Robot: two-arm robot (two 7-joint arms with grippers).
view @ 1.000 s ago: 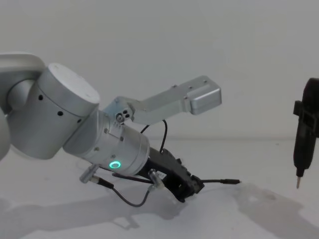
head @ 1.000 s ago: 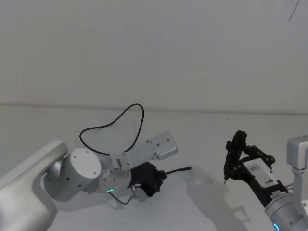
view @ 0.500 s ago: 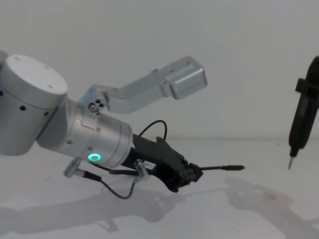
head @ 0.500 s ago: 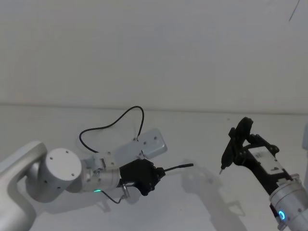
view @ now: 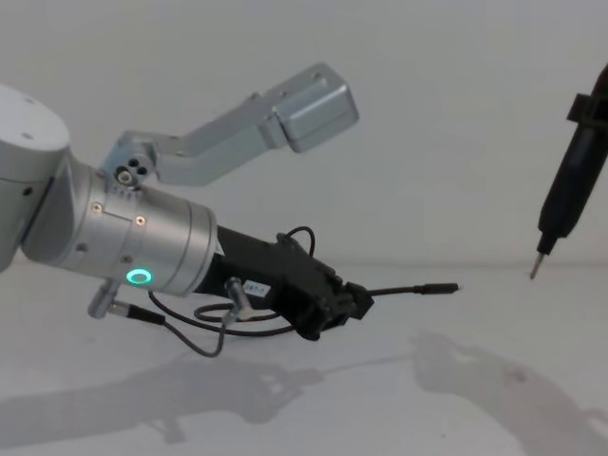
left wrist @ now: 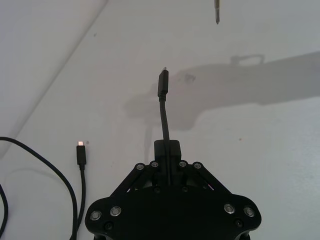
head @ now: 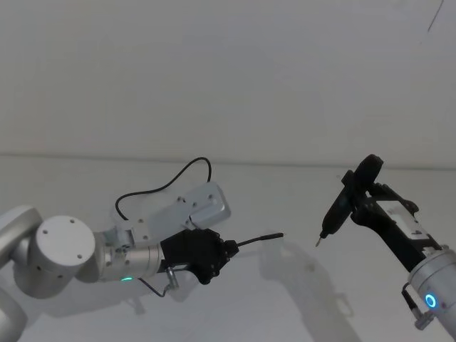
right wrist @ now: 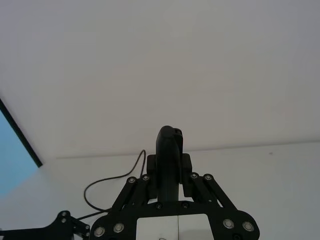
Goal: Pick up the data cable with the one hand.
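left gripper (head: 225, 250) clamped on data cable (head: 258, 239) just behind a plug, low over desk (head: 285, 303) | loop trails on desk behind | advice: rise slowly, pinch firm, thin cord may slip | right gripper (head: 362, 203) clamps pointed tool (head: 331, 217), well apart

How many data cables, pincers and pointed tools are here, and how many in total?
1 data cable, in the left pincer
2 pincers, counting the right pincer
1 pointed tool, in the right pincer
Total: 4
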